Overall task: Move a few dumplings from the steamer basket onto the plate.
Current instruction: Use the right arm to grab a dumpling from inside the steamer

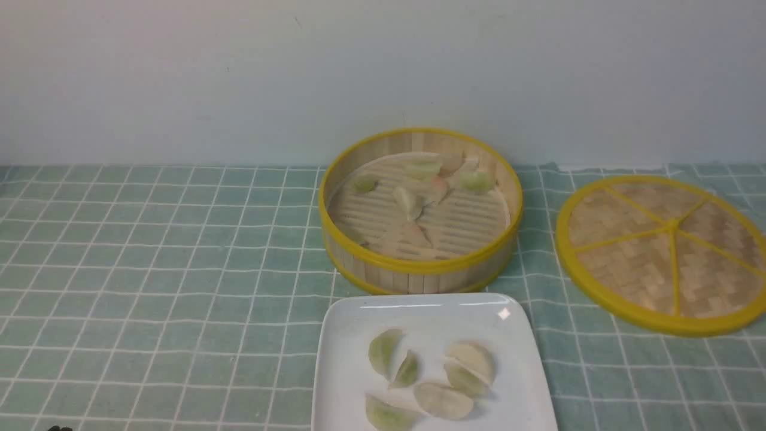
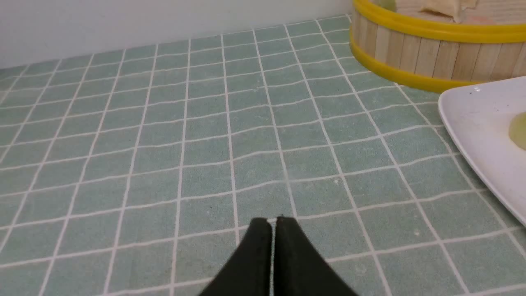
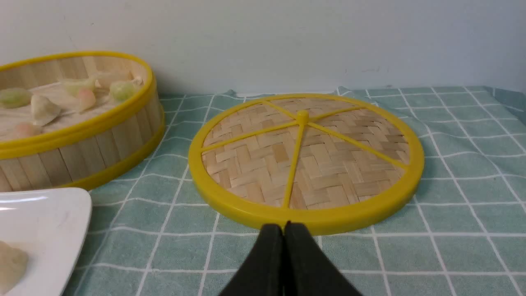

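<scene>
You have the steamer basket (image 1: 419, 266) at the centre-back of the checked green cloth (image 1: 149, 269), close to the wall. Several dumplings (image 1: 410, 200) lie on its slatted floor, mostly toward the far side: green, whitish & pinkish ones. The plate (image 1: 347, 359) is just in front of the basket, on the near side; I cannot tell if the two touch. Six dumplings lie on the plate, grouped around its middle, some touching each other, approx. half green and half whitish. The woven lid (image 1: 658, 251) lies flat on the cloth to the right of the basket, apart from it.

Your left gripper (image 2: 274, 220) has both black fingers pressed together w/ only a thin slit, nothing between them, over bare cloth left of the plate. Your right gripper (image 3: 283, 226) is the same: fingers together, nothing held, tips just before the near rim of the lid.
</scene>
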### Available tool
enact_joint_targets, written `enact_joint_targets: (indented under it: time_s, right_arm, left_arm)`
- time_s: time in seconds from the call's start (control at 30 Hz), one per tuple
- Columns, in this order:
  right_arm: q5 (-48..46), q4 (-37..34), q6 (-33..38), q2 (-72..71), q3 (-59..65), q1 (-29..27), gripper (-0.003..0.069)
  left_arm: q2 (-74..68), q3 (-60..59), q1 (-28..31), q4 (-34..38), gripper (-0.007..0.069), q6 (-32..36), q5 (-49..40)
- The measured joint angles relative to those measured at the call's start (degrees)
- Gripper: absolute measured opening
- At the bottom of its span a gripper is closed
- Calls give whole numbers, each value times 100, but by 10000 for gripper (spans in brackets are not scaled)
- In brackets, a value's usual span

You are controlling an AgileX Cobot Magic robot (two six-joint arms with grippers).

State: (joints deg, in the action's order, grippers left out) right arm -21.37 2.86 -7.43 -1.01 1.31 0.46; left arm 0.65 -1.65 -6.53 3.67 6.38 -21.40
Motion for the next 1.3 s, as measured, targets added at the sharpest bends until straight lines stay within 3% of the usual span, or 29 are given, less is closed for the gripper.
enact_joint_targets:
  time_s: [0.87, 1.0, 1.17, 1.3]
  right_arm:
    - [109, -125, -85, 0, 0, 0, -14]
    - [1325, -1350, -747, 0, 35, 0, -14]
    - [2554, -2294, -1002, 0, 35, 0, -14]
    - [2951, -2480, -1010, 0, 35, 0, -14]
  left_arm:
    - [0, 0, 0, 0, -6, 0, 0]
    - [0, 0, 0, 0, -6, 0, 0]
    - [0, 0, 0, 0, -6, 0, -5]
    - [0, 0, 0, 0, -6, 0, -5]
